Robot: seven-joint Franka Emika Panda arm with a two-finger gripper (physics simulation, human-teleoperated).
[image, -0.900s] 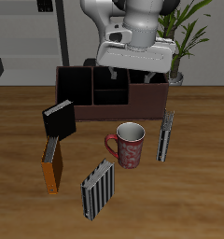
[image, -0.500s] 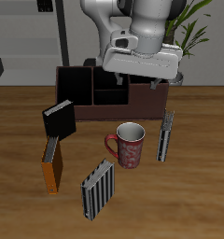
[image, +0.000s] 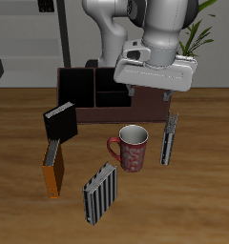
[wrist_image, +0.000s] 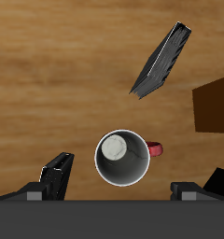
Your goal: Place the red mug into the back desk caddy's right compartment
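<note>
The red mug [image: 132,148] with white speckles stands upright on the table in front of the back desk caddy [image: 97,112], its handle pointing toward the black book. My gripper [image: 152,95] is open and empty. It hovers above the caddy's front wall, higher than the mug and a little farther back. It hides most of the right compartment [image: 151,101], the reddish-brown end section. In the wrist view the mug [wrist_image: 123,157] shows from above with its pale inside, between my spread fingers [wrist_image: 35,193], and the orange book and a corner of the black book show at the edge.
A small black book stands near the caddy's black-lined end. An orange book [image: 53,172] and a striped book [image: 99,193] lie nearer the front edge. A dark book [image: 170,138] stands beside the mug. A plant [image: 190,43] stands behind the caddy.
My gripper has moved along the caddy toward its reddish-brown end and come lower and nearer the mug. The mug and the other things have not moved.
</note>
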